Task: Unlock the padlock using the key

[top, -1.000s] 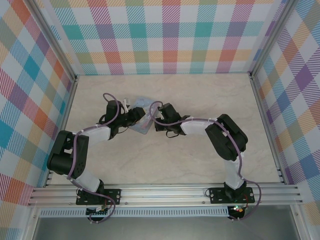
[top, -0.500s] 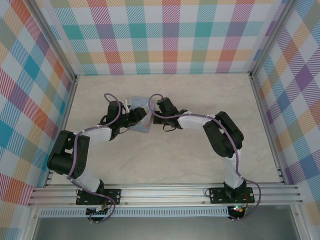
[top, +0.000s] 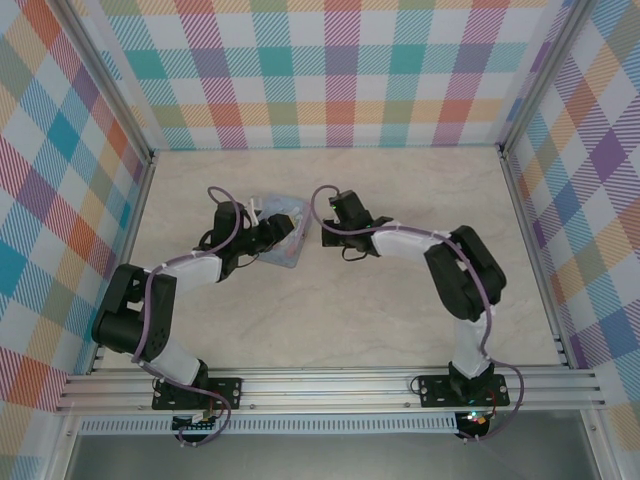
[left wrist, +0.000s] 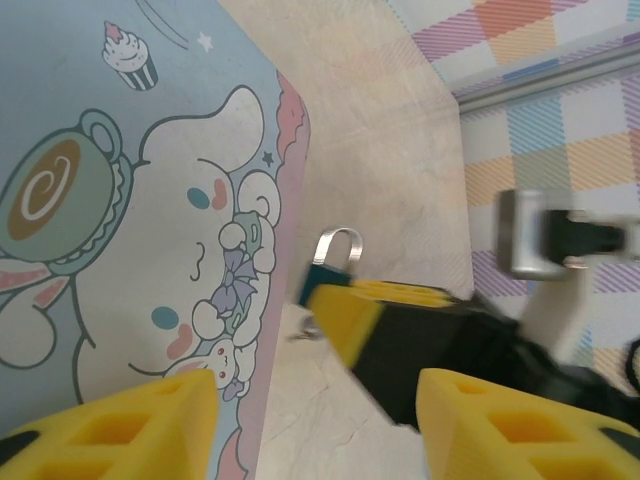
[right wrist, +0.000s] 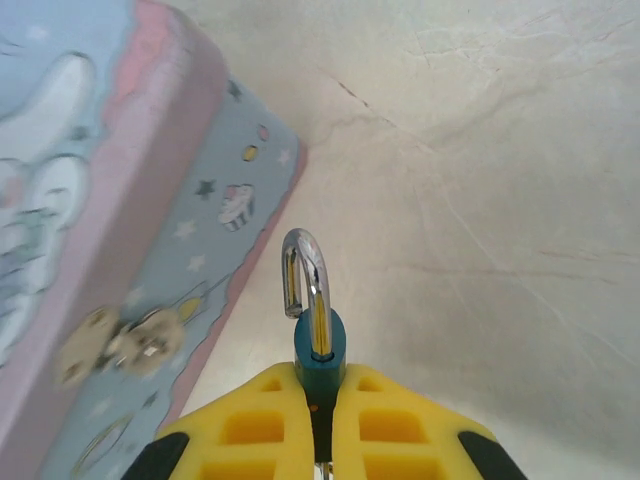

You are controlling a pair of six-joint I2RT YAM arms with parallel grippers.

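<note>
The right gripper (top: 326, 230), with the padlock (right wrist: 318, 365) pinched in it, now sits farther right than a second ago. It has drawn off the tin (top: 283, 238) it was close against, and bare table shows between them. Its elbow has swung right too. The left gripper (left wrist: 310, 425) has spread its fingers wider.

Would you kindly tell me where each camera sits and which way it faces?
Top external: above and behind the bases, looking down on the table; left arm and right arm show, the tin between them.
Left wrist: faces the tin's lid and the right gripper; its own open yellow fingers show.
Right wrist: looks along its fingers, shut on the padlock, toward the table.
Shared: both wrist views show tin and padlock.
</note>
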